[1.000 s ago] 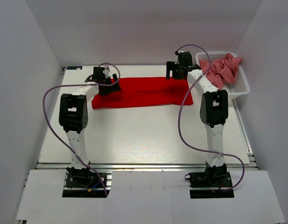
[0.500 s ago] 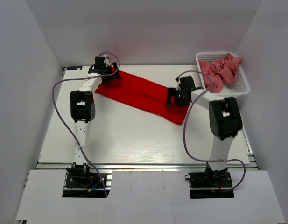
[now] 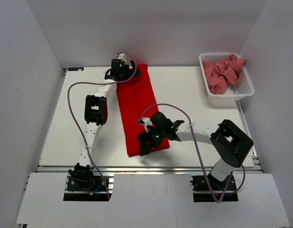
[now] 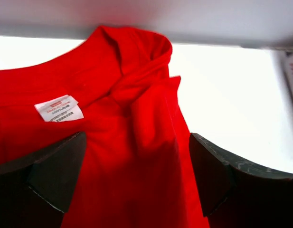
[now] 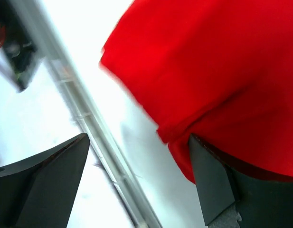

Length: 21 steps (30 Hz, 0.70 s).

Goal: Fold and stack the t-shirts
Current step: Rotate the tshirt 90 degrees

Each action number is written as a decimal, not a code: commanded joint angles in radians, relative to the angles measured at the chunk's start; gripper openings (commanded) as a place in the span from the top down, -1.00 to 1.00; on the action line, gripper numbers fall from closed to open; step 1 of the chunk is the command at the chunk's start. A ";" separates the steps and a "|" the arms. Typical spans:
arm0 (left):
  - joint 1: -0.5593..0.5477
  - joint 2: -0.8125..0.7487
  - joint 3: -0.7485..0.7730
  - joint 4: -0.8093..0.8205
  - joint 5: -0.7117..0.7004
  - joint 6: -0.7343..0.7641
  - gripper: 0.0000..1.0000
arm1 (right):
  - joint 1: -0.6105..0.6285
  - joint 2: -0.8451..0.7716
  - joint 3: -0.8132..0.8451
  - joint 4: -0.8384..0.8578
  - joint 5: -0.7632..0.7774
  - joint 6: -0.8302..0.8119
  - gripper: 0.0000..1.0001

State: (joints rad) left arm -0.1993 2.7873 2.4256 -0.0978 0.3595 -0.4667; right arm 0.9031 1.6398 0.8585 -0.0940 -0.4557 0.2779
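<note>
Red t-shirt (image 3: 137, 111) lying as a long strip on the bench (image 3: 193, 104), left claw (image 4: 137, 142) released above its collar end, right claw (image 5: 139, 140) released above its near end, pink t-shirts (image 3: 222, 71) heaped in white basket (image 3: 246, 92)

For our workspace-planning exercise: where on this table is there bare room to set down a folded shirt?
Widest bare patch: the table between the red t-shirt and the basket, beyond the right arm. A narrower strip runs left of the left arm, along the table's edge. Crowded: both shirt ends, at the left hand and right hand.
</note>
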 commanded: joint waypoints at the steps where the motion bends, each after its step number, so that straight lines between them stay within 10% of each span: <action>1: -0.040 0.069 -0.031 -0.048 0.006 -0.044 -0.99 | 0.077 0.064 0.094 0.031 -0.153 -0.066 -0.80; 12: -0.040 -0.081 -0.022 -0.068 -0.016 -0.055 -0.99 | 0.103 -0.018 0.238 -0.084 0.147 -0.116 -0.80; 18: -0.049 -0.437 -0.065 -0.345 -0.135 0.075 -0.99 | 0.089 -0.144 0.154 -0.084 0.236 0.035 -0.80; 21: -0.061 -0.716 -0.381 -0.493 -0.249 0.100 -0.99 | 0.071 -0.210 0.057 -0.070 0.330 0.167 -0.80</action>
State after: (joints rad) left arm -0.2481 2.4264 2.1994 -0.3908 0.2283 -0.4236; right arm 0.9901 1.4868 0.9939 -0.1493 -0.2321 0.3130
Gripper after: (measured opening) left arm 0.995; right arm 0.897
